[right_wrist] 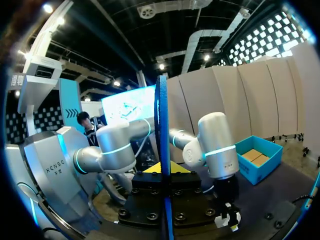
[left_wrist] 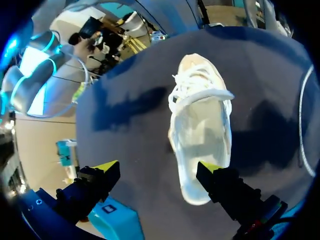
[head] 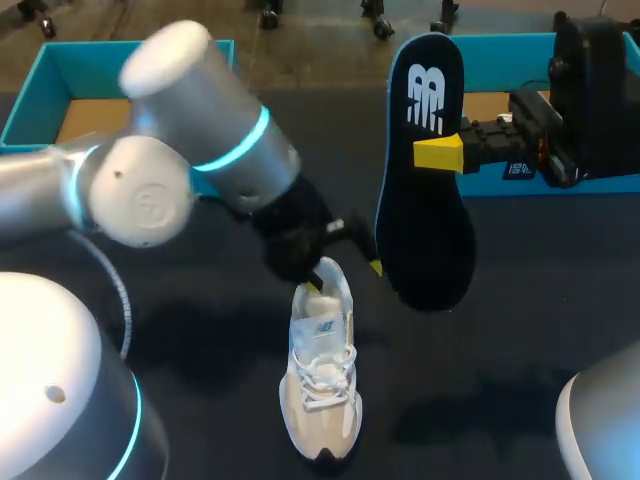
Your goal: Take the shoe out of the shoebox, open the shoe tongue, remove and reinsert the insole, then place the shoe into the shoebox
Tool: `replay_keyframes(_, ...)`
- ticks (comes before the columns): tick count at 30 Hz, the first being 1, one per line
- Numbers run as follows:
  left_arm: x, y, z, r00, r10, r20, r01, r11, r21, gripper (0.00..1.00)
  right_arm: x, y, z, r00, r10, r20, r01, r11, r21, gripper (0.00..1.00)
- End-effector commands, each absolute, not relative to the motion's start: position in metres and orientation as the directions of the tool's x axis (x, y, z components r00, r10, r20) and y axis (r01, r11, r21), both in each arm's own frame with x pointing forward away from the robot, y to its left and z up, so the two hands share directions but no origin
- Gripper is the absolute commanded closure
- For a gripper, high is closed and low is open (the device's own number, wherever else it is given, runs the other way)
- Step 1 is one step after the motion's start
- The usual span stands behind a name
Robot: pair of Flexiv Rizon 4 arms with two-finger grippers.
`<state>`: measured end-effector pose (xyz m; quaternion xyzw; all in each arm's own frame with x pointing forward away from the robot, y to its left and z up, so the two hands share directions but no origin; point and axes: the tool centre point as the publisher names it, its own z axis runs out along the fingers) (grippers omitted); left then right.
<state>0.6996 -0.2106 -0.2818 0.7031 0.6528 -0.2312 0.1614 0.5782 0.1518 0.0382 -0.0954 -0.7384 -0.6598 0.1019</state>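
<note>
A white and beige shoe (head: 322, 375) lies on the dark table, its toe toward the front edge. My left gripper (head: 347, 272) hovers just above its heel, open wide. In the left wrist view one of the fingertips (left_wrist: 210, 168) hangs over the heel opening of the shoe (left_wrist: 202, 125); the left gripper (left_wrist: 159, 168) holds nothing. The dark insole (head: 425, 200) stands upright in the air, right of the shoe. My right gripper (head: 432, 152) is shut on its upper part. The insole (right_wrist: 162, 140) shows edge-on between the fingers of the right gripper (right_wrist: 165, 170).
An open teal shoebox (head: 40, 90) with a brown floor sits at the back left. Another teal box part (head: 500, 60) lies at the back right, behind my right gripper. Bare dark tabletop (head: 500, 350) spreads right of the shoe.
</note>
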Motion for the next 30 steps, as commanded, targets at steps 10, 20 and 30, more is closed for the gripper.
replay_keyframes(10, 0.712, -0.184, -0.238, 0.01, 0.623, -0.782, 0.981, -0.157, -0.112, 0.0, 0.582, 0.156, 0.039, -0.96, 0.002, 0.278, 0.277, 0.115, 0.954, 1.0)
replay_keyframes(20, 0.715, -0.185, -0.229, 0.027, 0.575, -0.817, 0.991, -0.121, -0.052, 0.0, 0.582, 0.156, 0.039, -0.96, 0.002, 0.278, 0.277, 0.115, 0.954, 1.0)
replay_keyframes(30, 0.722, -0.19, -0.208, 0.054, 0.529, -0.847, 0.995, -0.096, 0.003, 0.0, 0.582, 0.156, 0.039, -0.96, 0.002, 0.278, 0.277, 0.115, 0.954, 1.0)
